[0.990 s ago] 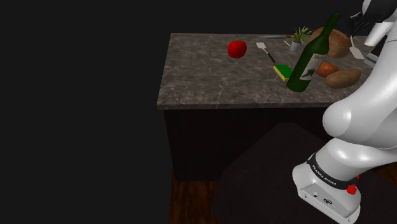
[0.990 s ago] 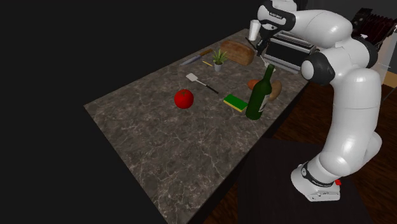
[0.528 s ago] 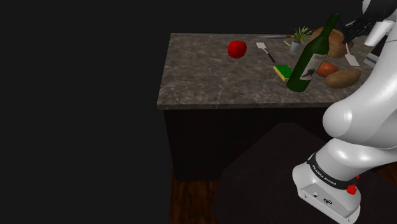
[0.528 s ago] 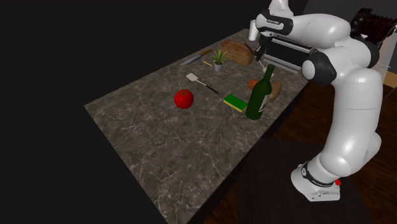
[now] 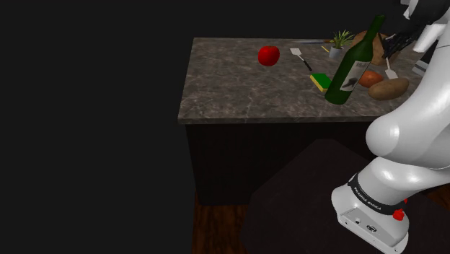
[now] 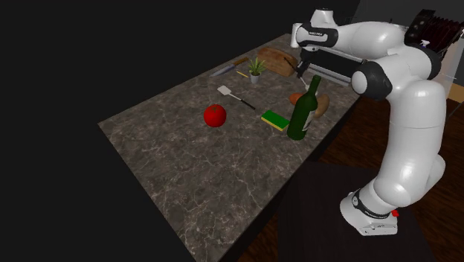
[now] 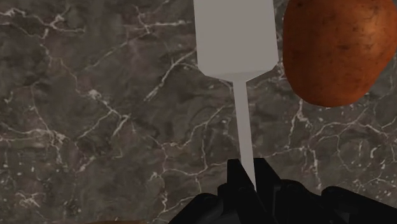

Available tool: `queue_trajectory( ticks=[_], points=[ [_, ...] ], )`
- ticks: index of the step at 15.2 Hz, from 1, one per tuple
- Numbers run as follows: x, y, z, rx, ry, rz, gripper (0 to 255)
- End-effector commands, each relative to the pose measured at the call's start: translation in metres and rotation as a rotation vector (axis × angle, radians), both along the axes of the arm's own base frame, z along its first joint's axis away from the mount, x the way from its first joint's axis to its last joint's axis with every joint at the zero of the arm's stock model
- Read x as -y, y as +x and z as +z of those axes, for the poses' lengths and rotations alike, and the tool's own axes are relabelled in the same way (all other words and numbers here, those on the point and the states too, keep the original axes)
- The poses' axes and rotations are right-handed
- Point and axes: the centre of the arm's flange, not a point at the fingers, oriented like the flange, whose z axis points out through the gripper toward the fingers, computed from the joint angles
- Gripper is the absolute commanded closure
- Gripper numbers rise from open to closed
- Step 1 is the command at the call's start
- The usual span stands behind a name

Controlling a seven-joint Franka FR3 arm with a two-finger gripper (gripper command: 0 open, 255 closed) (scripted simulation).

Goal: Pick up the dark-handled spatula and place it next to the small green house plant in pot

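Black gripper (image 7: 247,184) is pinching the thin neck of the pale-bladed spatula (image 7: 236,38), closed firmly on it so the blade is pointing down at the grey marbled counter (image 7: 95,127), just beside a brown potato (image 7: 334,48). Behind the green bottle (image 5: 352,66), the tool is apparently being held clear of the clutter. The small potted plant (image 5: 338,42), the drop-off point, is standing nearby toward the shoulder view's left.
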Motion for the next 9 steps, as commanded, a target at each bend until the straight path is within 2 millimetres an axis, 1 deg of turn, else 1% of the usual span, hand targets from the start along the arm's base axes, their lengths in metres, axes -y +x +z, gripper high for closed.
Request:
queue_trajectory(
  ticks=[1, 9],
  points=[
    [0.0, 0.0, -0.011, 0.0, -0.001, 0.0, 255],
    [0.0, 0.0, -0.053, 0.0, -0.001, 0.0, 255]
  ],
)
